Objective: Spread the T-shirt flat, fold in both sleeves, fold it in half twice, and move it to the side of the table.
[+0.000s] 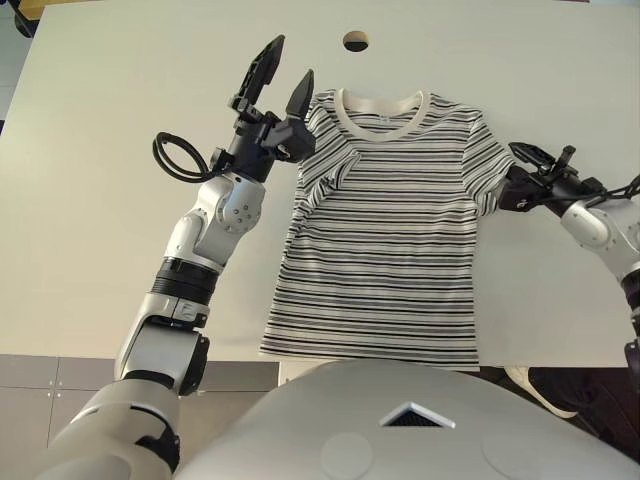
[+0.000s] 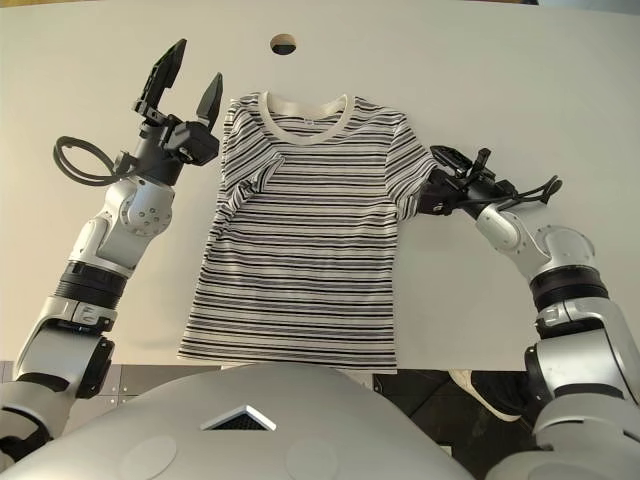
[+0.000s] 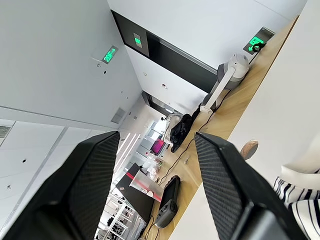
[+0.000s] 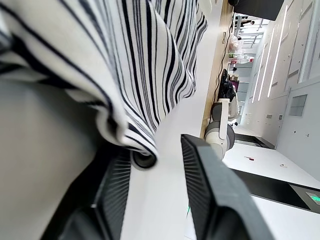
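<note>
One T-shirt (image 1: 390,250) lies flat, mid-tabletop (image 1: 100,250). Two hands: left hand (image 1: 293,58) raised beside the collar, fingers wide, empty. Right hand (image 2: 436,180) low at the robot's-right sleeve, fingers parted, fabric draped over one.

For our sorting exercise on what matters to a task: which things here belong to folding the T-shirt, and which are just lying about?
Belong to the job: T-shirt; table; left gripper, open and raised; right gripper, open at the sleeve.
Just lying about: round hole in the tabletop; dark shoe on the floor.
</note>
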